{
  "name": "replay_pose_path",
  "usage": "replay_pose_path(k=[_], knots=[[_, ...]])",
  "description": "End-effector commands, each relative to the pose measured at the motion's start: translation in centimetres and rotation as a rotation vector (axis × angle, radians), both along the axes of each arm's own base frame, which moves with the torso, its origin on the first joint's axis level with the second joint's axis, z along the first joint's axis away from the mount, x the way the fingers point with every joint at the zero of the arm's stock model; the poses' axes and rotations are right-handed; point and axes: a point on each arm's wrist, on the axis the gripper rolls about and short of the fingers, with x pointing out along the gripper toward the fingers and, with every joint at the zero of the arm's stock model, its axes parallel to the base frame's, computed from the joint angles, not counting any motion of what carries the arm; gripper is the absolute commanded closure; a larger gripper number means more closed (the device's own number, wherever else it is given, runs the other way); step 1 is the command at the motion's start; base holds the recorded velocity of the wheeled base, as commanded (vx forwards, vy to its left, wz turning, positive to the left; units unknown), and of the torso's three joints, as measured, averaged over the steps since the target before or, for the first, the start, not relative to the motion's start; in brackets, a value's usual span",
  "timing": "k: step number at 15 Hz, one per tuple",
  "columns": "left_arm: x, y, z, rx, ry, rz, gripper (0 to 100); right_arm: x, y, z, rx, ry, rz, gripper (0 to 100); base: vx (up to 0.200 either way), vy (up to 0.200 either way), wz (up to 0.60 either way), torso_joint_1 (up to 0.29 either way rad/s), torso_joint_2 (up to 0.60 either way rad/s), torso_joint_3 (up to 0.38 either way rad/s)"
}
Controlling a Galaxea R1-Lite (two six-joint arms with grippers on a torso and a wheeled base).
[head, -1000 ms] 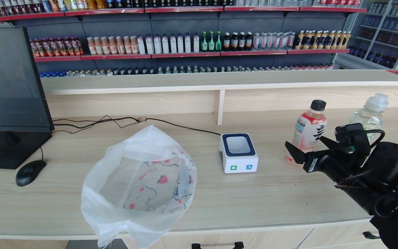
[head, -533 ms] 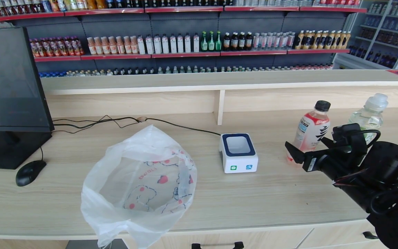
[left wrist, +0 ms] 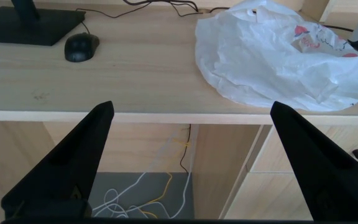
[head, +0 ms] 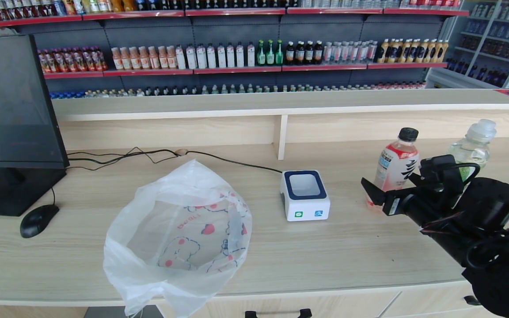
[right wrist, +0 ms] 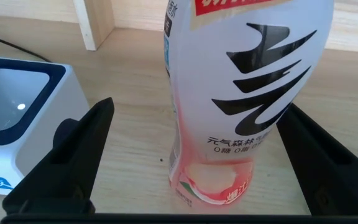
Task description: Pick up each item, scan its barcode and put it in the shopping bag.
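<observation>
Progress, we judge: none yet, and the shopping bag [head: 179, 234] looks empty. Our right gripper [head: 389, 185] gapes around the pink bottle [head: 396, 163] without gripping it; our left gripper [left wrist: 191, 109] hangs open.

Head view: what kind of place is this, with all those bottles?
Probably a small shop's checkout: shelves of drink bottles behind, a barcode scanner on the wooden counter, a monitor, and a shopping bag waiting.
</observation>
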Motion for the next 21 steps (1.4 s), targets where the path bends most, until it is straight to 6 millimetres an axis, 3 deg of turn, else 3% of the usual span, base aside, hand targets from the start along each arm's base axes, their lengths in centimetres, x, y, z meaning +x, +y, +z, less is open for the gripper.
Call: replay_pose_path(k=[1, 16, 21], knots=[[0.0, 0.0, 0.0, 0.0, 0.001, 0.001, 0, 0.4, 0.1, 0.1, 0.002, -0.011, 0.002, 0, 0.0, 0.0, 0.0, 0.0, 0.0, 0.0], [0.0, 0.0, 0.0, 0.002, -0.001, 0.001, 0, 1.8, 0.1, -1.6, -0.011, 0.027, -0.005, 0, 0.0, 0.0, 0.0, 0.0, 0.0, 0.0], [0.0, 0.0, 0.0, 0.002, -0.001, 0.001, 0, 2.4, 0.3, -1.3, -0.003, 0.005, -0.005, 0, 0.0, 0.0, 0.0, 0.0, 0.0, 0.0]])
